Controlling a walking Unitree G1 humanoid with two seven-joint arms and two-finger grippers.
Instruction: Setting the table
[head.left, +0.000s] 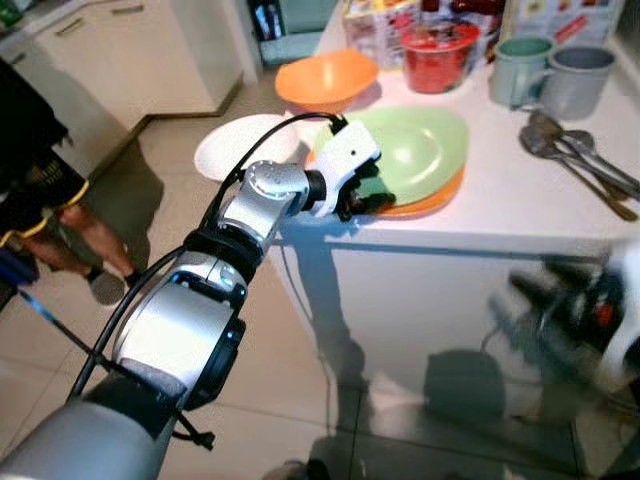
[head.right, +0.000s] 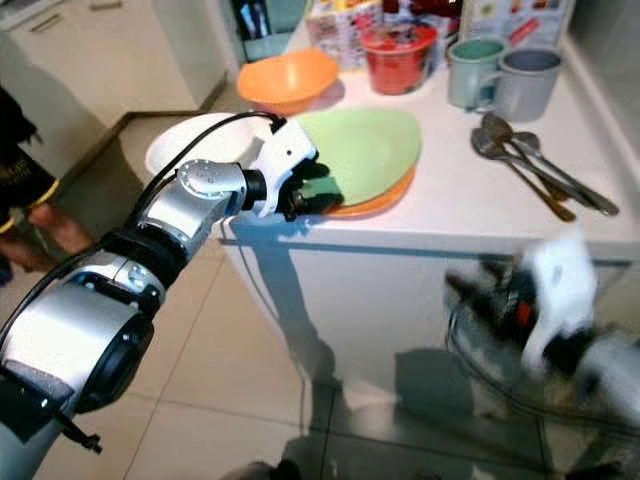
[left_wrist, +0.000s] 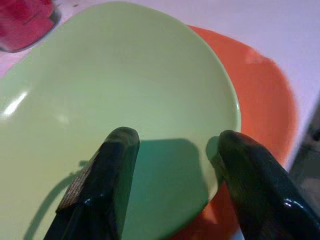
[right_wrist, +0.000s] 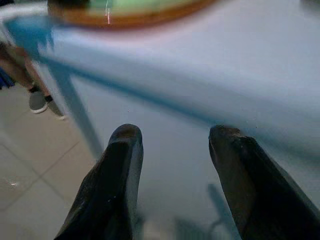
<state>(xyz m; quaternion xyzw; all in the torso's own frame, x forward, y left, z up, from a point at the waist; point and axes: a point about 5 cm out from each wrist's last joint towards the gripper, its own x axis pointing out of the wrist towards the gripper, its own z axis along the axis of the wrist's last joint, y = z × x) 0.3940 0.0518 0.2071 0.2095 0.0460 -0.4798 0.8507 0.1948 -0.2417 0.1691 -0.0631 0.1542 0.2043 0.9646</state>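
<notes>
A white kitchen counter (head.left: 520, 215) is standing over a tiled floor. The left gripper (head.left: 372, 190) is reaching over the counter's corner edge, fingers (left_wrist: 112, 165) spread apart and holding nothing, hovering over the near rim of a pale green plate (head.left: 420, 150), which is lying just ahead on an orange plate (left_wrist: 260, 95). The right gripper (right_wrist: 172, 145), blurred, is hanging below the counter, fingers parted and empty

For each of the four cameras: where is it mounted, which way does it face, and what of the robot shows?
Left eye: head, facing down at the white table; left arm, left tool at the green plate.
Right eye: same scene; blurred right tool low before the table.
Left wrist: along open fingers over the green plate on the orange plate.
Right wrist: along open fingers toward the table's side.
Shared: both plates.
</notes>
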